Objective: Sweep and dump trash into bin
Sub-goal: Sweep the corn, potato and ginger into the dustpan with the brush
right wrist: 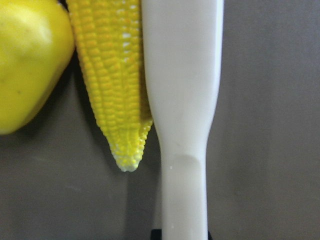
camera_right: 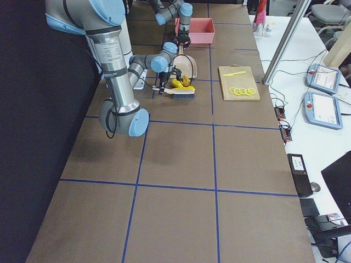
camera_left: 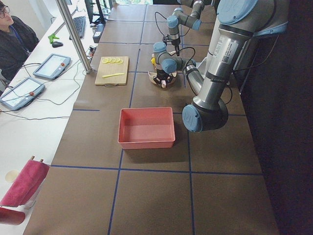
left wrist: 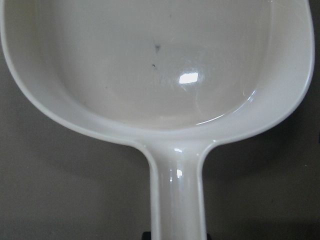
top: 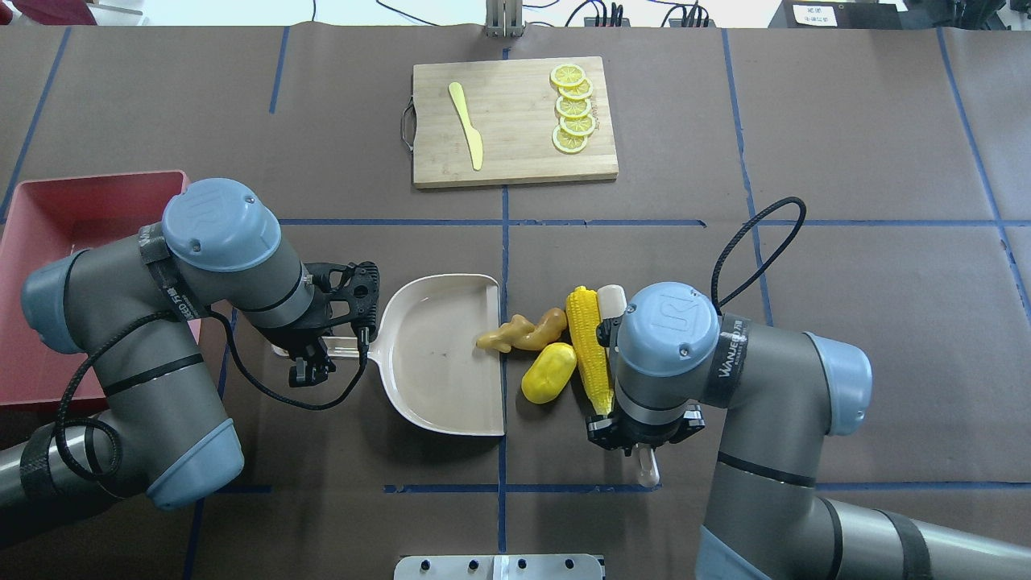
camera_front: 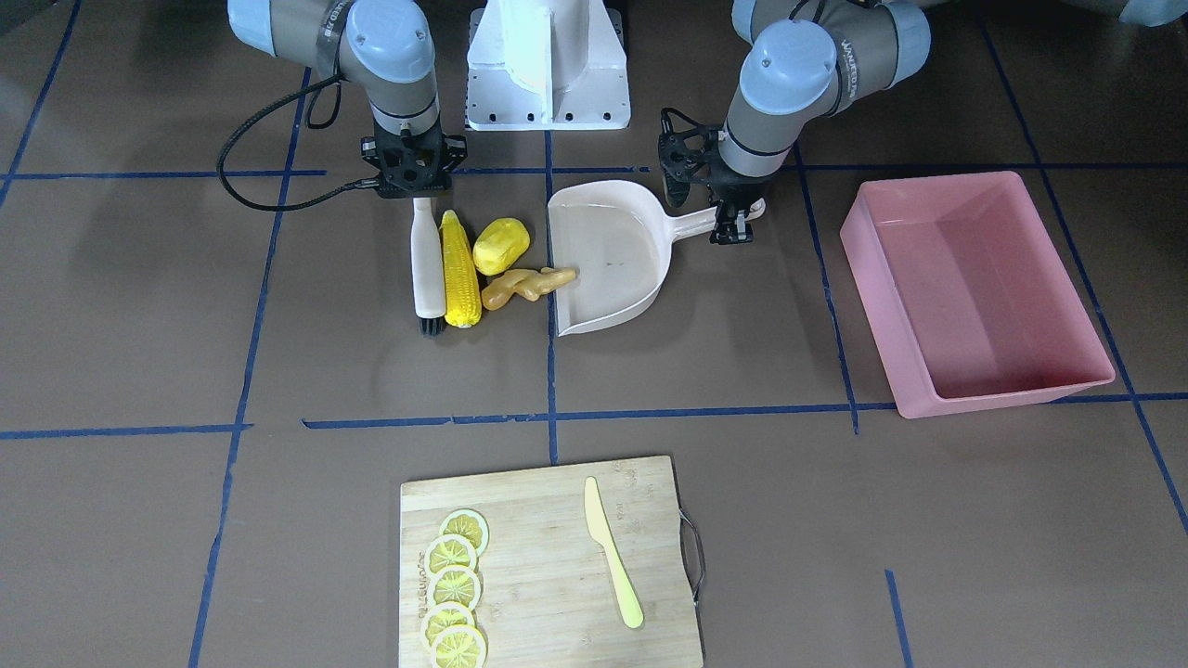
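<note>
Two grippers sit nearest the base: the right gripper (camera_front: 422, 193) pinches the brush (camera_front: 427, 274) by its handle, and the left gripper (camera_front: 733, 221) appears clamped on the handle of the dustpan (camera_front: 608, 264). The brush lies against the corn cob (camera_front: 459, 269); the potato lump (camera_front: 501, 246) and ginger root (camera_front: 529, 285) lie between cob and dustpan mouth. The bin (camera_front: 882, 311) stands well apart, on the left arm's side. The cutting board (camera_front: 548, 520) lies farthest

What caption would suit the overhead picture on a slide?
Right claw holds a brush against the corn cob; potato lump and ginger root lie before the dustpan in the left claw.
</note>
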Controlling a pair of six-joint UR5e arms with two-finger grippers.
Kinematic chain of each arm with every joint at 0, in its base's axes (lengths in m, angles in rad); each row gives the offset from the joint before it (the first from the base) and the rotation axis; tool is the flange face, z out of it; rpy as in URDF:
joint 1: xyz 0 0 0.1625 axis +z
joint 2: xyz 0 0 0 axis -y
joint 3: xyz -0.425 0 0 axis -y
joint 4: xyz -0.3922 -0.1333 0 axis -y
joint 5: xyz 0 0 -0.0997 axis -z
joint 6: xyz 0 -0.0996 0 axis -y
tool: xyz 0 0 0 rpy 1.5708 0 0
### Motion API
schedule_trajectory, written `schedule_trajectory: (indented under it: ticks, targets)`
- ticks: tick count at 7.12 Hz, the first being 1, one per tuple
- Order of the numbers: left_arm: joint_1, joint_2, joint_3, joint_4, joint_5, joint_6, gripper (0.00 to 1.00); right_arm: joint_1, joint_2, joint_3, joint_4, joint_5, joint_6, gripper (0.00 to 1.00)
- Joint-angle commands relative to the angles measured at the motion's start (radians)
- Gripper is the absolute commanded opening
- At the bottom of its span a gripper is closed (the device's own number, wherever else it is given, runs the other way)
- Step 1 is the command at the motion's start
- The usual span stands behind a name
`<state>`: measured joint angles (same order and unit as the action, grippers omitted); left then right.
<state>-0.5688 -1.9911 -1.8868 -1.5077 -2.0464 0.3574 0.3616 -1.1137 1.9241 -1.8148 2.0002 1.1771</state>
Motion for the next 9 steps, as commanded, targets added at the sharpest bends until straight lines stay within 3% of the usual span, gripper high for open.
schedule_trajectory:
  ticks: [1, 3, 7, 9]
  targets:
    - [0.000, 0.000, 0.002, 0.000, 0.002, 0.000, 0.00, -0.029, 0.055, -0.029, 0.005, -0.001, 0.056, 0.00]
    - [0.001, 0.000, 0.005, 0.000, 0.002, 0.000, 0.00, -0.044, 0.130, -0.083, 0.005, -0.008, 0.090, 0.00]
    - [0.003, 0.000, 0.006, 0.000, 0.002, 0.000, 0.00, -0.059, 0.194, -0.091, 0.005, -0.011, 0.101, 0.00]
    - [0.003, 0.002, 0.006, -0.002, 0.000, 0.000, 0.00, -0.069, 0.265, -0.164, 0.006, -0.011, 0.119, 0.00]
